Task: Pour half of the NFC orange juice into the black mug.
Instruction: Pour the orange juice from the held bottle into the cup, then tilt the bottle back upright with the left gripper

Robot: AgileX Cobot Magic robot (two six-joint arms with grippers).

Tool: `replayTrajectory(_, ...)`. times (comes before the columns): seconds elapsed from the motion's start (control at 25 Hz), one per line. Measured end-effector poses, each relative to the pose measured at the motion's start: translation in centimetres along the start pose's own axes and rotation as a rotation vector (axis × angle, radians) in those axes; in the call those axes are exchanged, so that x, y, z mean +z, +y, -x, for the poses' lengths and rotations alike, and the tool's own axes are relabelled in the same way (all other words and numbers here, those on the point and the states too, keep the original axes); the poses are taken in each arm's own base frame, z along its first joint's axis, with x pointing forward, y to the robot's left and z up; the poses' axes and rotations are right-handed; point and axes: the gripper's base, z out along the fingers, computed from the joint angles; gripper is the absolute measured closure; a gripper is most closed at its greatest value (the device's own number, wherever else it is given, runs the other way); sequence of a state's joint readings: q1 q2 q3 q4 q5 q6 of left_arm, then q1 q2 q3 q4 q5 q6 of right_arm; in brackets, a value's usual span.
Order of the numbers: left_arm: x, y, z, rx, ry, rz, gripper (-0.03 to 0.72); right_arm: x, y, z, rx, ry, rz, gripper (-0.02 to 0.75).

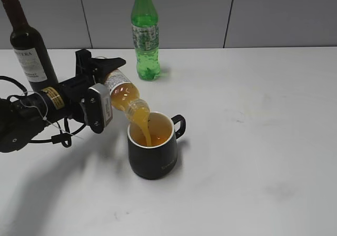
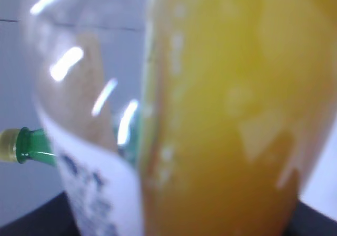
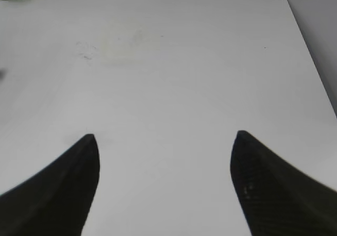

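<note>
My left gripper is shut on the NFC orange juice, a small clear bottle tilted neck-down to the right. Its open neck is over the rim of the black mug, and a stream of orange juice falls into the mug's white inside, which holds orange liquid. The mug's loop handle points right. In the left wrist view the bottle fills the frame, blurred, with juice on the right and its label at lower left. My right gripper is open and empty over bare white table; it does not show in the exterior view.
A green soda bottle stands at the back centre; its capped neck shows in the left wrist view. A dark wine bottle stands at the back left behind my left arm. The white table has a grey wall behind.
</note>
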State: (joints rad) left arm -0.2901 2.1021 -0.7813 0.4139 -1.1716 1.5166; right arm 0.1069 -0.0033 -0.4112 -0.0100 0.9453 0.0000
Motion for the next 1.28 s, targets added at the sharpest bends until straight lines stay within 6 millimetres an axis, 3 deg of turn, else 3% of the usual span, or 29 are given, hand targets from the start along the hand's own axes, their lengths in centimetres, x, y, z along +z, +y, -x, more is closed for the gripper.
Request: replayTrajectory(1.28, 0.0, 0.06, 0.0, 0.048, 0.001, 0.007, 0.223, 0.0, 0.0, 0.0, 0.0, 0.0, 0.0, 0.15)
